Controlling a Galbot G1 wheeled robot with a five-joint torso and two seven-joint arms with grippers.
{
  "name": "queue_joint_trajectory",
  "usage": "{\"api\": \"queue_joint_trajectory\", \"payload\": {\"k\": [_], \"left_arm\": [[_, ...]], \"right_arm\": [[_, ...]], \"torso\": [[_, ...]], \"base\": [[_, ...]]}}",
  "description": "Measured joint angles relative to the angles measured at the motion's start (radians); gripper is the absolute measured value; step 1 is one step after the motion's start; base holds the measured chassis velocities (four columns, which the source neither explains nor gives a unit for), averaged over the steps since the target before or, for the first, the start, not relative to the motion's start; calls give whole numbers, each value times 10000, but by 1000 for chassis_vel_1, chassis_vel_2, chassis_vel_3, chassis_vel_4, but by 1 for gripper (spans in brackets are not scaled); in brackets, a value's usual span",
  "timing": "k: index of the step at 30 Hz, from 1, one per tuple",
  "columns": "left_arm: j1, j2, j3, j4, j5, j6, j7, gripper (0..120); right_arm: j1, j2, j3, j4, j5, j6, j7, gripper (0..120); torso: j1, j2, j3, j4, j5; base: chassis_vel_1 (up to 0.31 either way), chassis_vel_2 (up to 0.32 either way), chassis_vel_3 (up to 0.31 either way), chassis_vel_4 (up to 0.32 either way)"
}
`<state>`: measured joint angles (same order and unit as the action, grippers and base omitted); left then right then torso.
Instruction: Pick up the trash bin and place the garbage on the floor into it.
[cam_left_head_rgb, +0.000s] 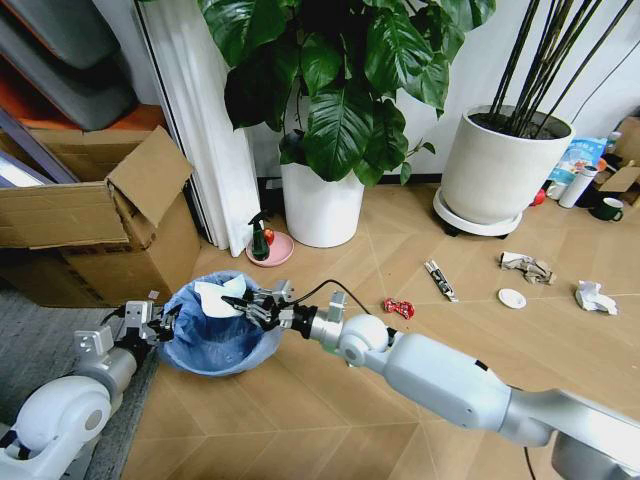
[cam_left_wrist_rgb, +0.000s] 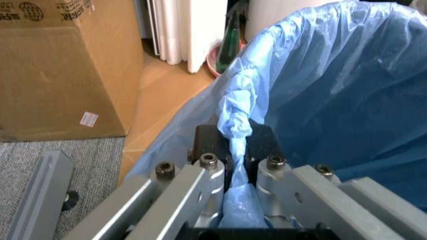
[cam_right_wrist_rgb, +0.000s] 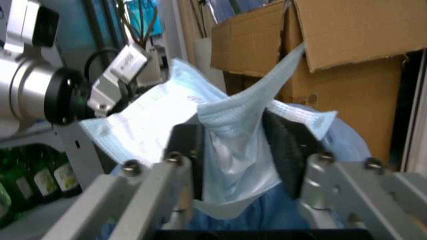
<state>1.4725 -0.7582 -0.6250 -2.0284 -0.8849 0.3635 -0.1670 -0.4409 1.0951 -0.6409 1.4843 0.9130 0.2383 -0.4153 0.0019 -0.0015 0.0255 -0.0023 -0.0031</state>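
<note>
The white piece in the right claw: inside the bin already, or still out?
Still out. The right claw is opening on the white piece, releasing it above the trash bin opening.

The head view is bright and even, like daylight in a room. The wooden floor (cam_left_head_rgb: 500, 360) looks warm, with soft, faint shadows under the white plant pots (cam_left_head_rgb: 322, 205). Straight lines bend a bit near the edges. In the left wrist view, the blue bag (cam_left_wrist_rgb: 333, 90) glows where light hits it. The right wrist view is dimmer and blurry, and the cardboard box (cam_right_wrist_rgb: 347, 55) looks soft.
</note>
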Motion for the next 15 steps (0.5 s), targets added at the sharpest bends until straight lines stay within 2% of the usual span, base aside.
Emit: {"api": "queue_joint_trajectory", "payload": {"k": [2, 3, 4, 5, 8, 10, 12, 15], "left_arm": [[2, 0, -17, -24, -10, 11, -14, 1], [2, -8, -32, -49, -25, 29, -39, 1], [2, -15, -35, -55, -29, 36, -46, 1], [2, -39, -41, -60, -33, 61, -69, 1], [2, -55, -44, -60, -34, 71, -79, 1], [0, -79, -48, -52, -49, 78, -99, 1], [-4, -87, -48, -52, -70, 85, -110, 1], [-32, -96, -73, -46, -132, 107, -147, 1]], "right_arm": [[49, -118, -42, 55, -13, -22, -2, 39], [106, -267, -115, 149, -14, -41, -6, 46], [122, -319, -139, 190, -14, -45, -6, 46], [157, -460, -190, 314, -4, -54, -9, 53], [171, -529, -201, 374, 4, -57, -16, 61], [180, -600, -201, 446, 38, -73, -27, 72], [181, -628, -203, 475, 64, -94, -29, 76], [149, -807, -245, 630, 99, -121, -84, 89]], "torso": [[0, 1, 0, -1, 0], [0, 1, 0, -1, 0], [0, 1, 0, -1, 1], [0, 1, 0, -1, 0], [0, 1, 0, 0, 1], [0, 1, 0, 0, 1], [0, 1, 0, 1, 1], [0, 1, 0, 2, 1]], "base": [[0, 0, 0, 0], [0, 0, 0, 0], [0, 0, 0, 0], [0, 0, 0, 0], [0, 0, 0, 0], [0, 0, 0, 0], [0, 0, 0, 0], [0, 0, 0, 0]]}}
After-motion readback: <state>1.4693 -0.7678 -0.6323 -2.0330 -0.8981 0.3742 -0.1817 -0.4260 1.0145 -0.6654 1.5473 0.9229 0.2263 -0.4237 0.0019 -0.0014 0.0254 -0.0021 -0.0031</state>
